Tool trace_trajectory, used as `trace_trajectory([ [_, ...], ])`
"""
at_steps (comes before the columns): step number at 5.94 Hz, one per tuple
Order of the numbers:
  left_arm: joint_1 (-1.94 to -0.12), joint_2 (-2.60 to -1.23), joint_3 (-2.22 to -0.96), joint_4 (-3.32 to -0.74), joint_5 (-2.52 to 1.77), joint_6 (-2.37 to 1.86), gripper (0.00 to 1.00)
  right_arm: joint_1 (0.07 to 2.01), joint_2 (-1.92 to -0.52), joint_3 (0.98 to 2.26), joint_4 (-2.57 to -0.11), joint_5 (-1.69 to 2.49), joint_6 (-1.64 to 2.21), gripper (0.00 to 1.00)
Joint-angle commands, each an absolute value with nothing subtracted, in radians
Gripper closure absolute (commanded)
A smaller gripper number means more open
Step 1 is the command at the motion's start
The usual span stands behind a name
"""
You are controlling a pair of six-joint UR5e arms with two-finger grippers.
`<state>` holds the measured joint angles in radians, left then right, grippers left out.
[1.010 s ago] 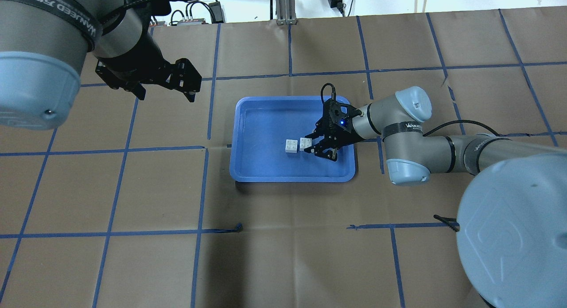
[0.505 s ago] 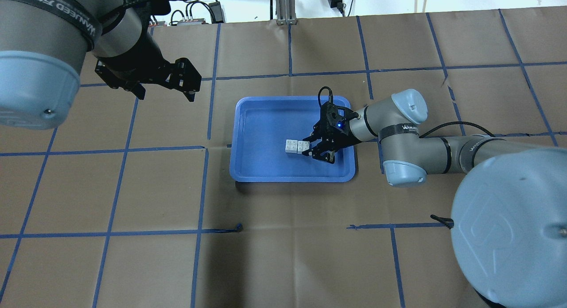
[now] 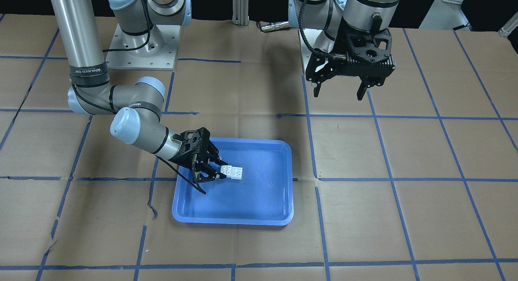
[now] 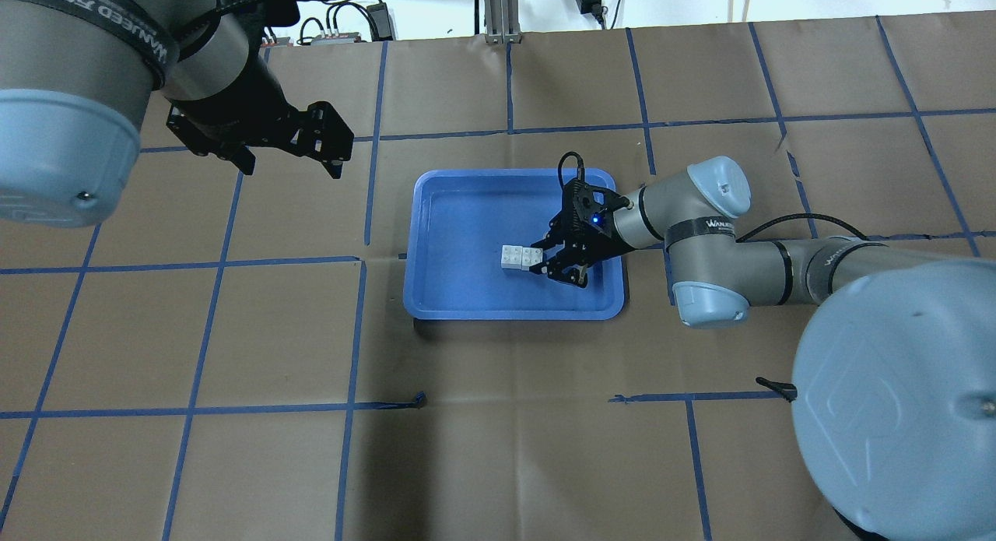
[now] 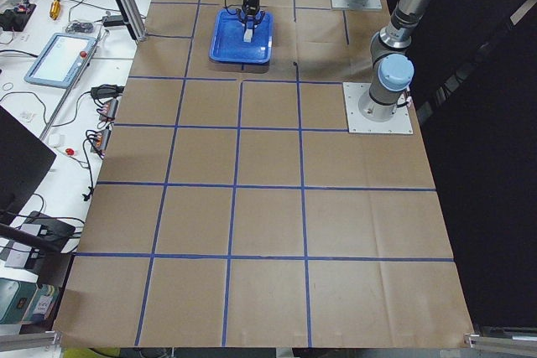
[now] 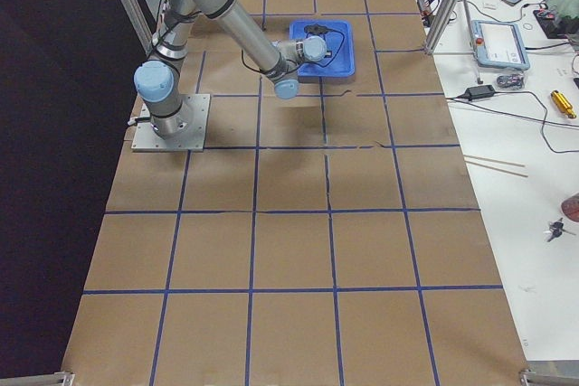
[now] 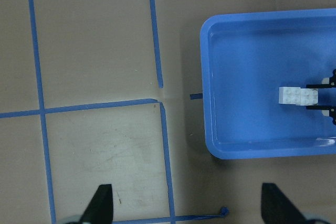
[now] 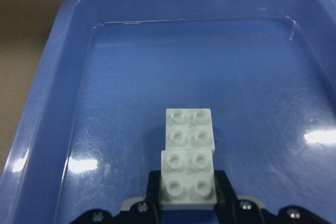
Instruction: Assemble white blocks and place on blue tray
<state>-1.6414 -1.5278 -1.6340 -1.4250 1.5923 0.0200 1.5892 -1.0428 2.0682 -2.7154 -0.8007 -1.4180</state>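
Observation:
Two white blocks lie side by side, touching, inside the blue tray (image 4: 513,314). My right gripper (image 4: 537,259) reaches low into the tray and is shut on the nearer white block (image 8: 188,179), which is pressed against the far white block (image 8: 189,129). Both blocks stand studs up and level. In the front view the held block (image 3: 226,170) sits between the right gripper's fingers (image 3: 220,172), with the free block (image 3: 238,172) beside it. My left gripper (image 4: 293,170) is open and empty, high above the table away from the tray.
The table is covered in brown paper with a blue tape grid. The tray (image 3: 232,221) sits near the middle, and the left wrist view shows its rim (image 7: 206,77). Both arm bases stand at the robot's side (image 3: 141,50).
My right gripper has moved left with its block until it touches the other block. The left arm has not moved.

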Motion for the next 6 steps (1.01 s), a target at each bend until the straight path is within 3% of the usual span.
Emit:
trace_trajectory([
  [1, -1.641, -1.528, -1.634, -1.425, 1.592, 0.02, 0.01, 1.589, -1.042, 2.068, -2.717, -0.796, -1.407, 0.16],
  [2, -1.643, -1.528, -1.634, -1.425, 1.592, 0.02, 0.01, 1.589, -1.043, 2.068, -2.715, -0.802, -1.407, 0.0],
  [6, -1.641, -1.528, -1.634, -1.424, 1.592, 0.02, 0.01, 1.586, -1.129, 1.985, -2.679, -0.86, -1.185, 0.0],
])
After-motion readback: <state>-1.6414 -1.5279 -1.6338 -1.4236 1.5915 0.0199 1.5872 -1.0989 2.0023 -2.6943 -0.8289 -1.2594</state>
